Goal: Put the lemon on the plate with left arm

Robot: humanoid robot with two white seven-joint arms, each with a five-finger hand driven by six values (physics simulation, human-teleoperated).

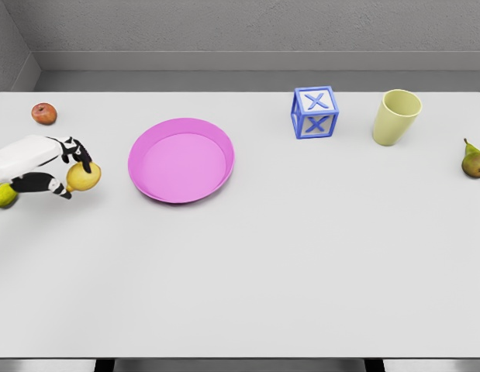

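**Gripping the lemon, left of the plate**

Curling around the lemon [84, 177], the left hand [60, 169] reaches in from the left edge of the table [247, 279], its dark fingers [79, 153] closed over the top and near side of the yellow fruit. The lemon sits at the fingertips, on the side of the hand facing the plate; whether it rests on the table or is raised just off it cannot be told from this view.

Just beyond the lemon, to the hand's right, lies the pink plate [158, 191], near but not touching, with nothing on it. Behind the hand, farther from the robot, a small red apple [44, 114] sits apart near the back-left corner. Tucked under the wrist at the picture's edge is a yellow-green fruit [1, 197], partly hidden by the arm.

Well away past the plate stand a blue-and-white block [315, 113] marked with X's, a pale yellow cup [395, 117] upright beside it, and a pear [474, 161] at the far right edge.
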